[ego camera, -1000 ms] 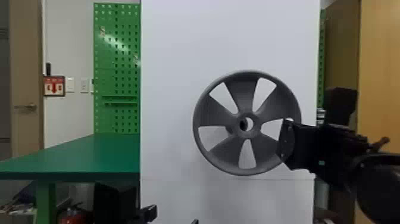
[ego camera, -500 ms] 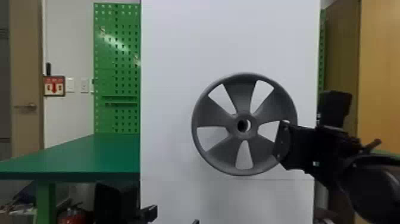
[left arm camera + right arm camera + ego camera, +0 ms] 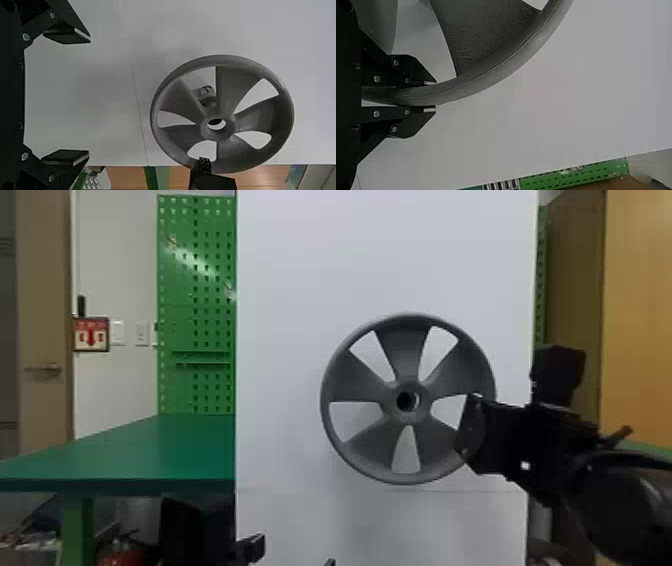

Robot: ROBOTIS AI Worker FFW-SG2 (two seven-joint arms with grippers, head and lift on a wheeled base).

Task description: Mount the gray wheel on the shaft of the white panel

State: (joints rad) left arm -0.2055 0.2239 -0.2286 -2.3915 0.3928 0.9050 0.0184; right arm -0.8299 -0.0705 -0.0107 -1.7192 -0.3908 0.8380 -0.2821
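While the black two-fingered right gripper (image 3: 467, 432) holds it, the round gray five-spoked wheel (image 3: 355, 385) stands upright before the smooth white panel (image 3: 300, 265)

Where the head view gives us the wheel nearly face-on, the left wrist view lets us look through a gap between spokes and find the short gray cylindrical shaft (image 3: 205, 95) behind. It shows off to the side of the round hub (image 3: 233, 126), and white panel shows through part of the bore, so the wheel is off the shaft.

From the right wrist view we can tell the grip: the right gripper (image 3: 435, 95) is closed on the wheel's curved rim (image 3: 510, 61), one finger on either side. At the head view's bottom edge we see the black left gripper (image 3: 292, 555); its own wrist view shows its fingers wide apart, with nothing between them.

Up close, we find fine ridged lines across a spoke and along the rim. The spokes are broad and flare outward from the hub, leaving tapered openings. The panel is flat and plain, crossed by a thin seam below the wheel. Beyond it, on our left, are a flat green table (image 3: 125, 455) and a green metal pegboard (image 3: 200, 290) with rows of small holes.
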